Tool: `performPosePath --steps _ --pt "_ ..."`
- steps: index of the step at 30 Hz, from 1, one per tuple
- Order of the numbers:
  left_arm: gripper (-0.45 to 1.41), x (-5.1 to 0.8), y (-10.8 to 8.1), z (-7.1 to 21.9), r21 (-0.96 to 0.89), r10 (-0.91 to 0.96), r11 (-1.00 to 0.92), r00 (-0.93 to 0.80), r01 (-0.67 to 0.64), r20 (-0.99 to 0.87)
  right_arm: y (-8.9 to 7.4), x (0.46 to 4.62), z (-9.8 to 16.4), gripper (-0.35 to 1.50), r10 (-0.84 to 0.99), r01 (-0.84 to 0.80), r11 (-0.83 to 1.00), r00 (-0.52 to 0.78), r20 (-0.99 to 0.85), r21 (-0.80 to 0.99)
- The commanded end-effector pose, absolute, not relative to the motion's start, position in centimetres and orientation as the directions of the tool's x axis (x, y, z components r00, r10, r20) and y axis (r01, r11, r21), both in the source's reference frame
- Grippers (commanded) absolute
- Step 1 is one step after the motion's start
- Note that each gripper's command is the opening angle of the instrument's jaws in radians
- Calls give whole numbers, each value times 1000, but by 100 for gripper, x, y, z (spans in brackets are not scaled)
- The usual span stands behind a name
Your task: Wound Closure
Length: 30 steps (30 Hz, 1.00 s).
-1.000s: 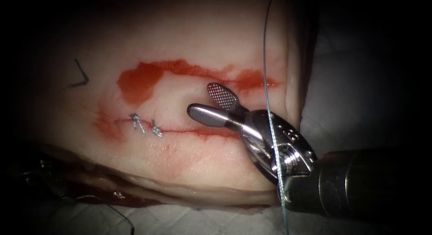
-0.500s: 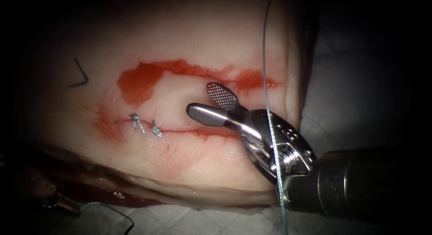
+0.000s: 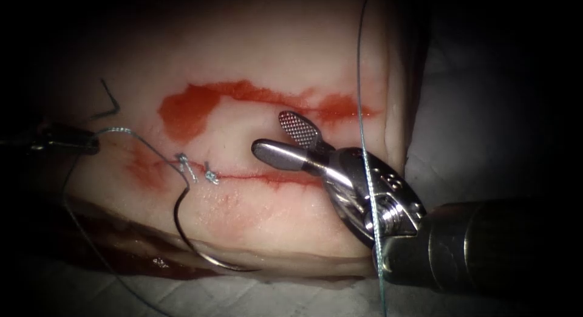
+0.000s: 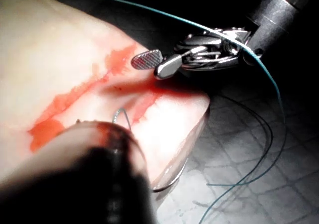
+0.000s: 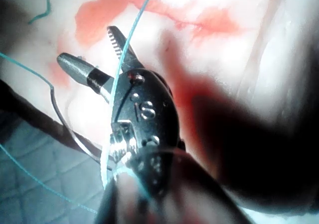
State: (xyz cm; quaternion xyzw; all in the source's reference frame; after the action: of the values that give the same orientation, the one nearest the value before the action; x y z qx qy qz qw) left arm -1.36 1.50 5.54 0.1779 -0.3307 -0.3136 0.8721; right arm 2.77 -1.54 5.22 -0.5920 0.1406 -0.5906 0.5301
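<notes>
The cut [image 3: 261, 178] runs across the tissue [image 3: 273, 62], with two knotted stitches [image 3: 185, 166] near its left end. At the far left, my left tool [image 3: 91, 139] is shut on the thread [image 3: 121, 130]. The curved needle [image 3: 182, 232] hangs from that thread over the tissue's front edge below the stitches, not in the tissue; it also shows as the needle [image 4: 172, 180] and the needle [image 5: 65, 124]. My right tool [image 3: 272, 133] sits over the right part of the cut, jaws open and holding nothing; the right tool [image 4: 148, 67] and the right tool [image 5: 87, 45] show the same.
A long strand of thread [image 3: 363, 141] crosses the right tool's wrist from top to bottom. Red fluid [image 3: 188, 110] pools behind the cut. A dark cut end of thread [image 3: 110, 101] lies at the far left. White gauze [image 3: 255, 293] lies in front of the tissue.
My left tool has risen from the lower left to beside the cut's left end, bringing thread and needle up over the tissue's front. The right tool has stayed put.
</notes>
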Motion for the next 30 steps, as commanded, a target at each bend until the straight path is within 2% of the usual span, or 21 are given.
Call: performPosePath --steps 1,2,4,9,15,28,29,30 --pt "-45 -145 161 551 516 -655 752 544 409 524 -154 285 525 140 -792 456 -399 264 550 -795" --pt "-45 -145 161 551 516 -655 752 544 409 524 -154 285 525 140 -792 456 -399 264 550 -795" --pt "-45 -158 179 544 538 -714 699 416 471 564 -154 285 525 140 -793 456 -399 264 550 -795" --pt "-45 -164 202 567 512 -722 674 327 532 610 -151 285 524 140 -794 457 -397 265 547 -796" --pt "-45 -154 222 630 463 -725 647 302 605 619 -136 282 517 142 -797 457 -386 272 539 -801" --pt "-45 -172 220 699 489 -740 631 279 602 612 -106 273 507 142 -760 469 -402 308 572 -787" --pt "-16 -174 220 699 496 -744 629 277 599 609 -107 272 509 142 -760 468 -403 308 573 -786" --pt "32 -177 221 699 505 -748 626 274 594 605 -108 271 510 142 -759 467 -405 307 574 -786"
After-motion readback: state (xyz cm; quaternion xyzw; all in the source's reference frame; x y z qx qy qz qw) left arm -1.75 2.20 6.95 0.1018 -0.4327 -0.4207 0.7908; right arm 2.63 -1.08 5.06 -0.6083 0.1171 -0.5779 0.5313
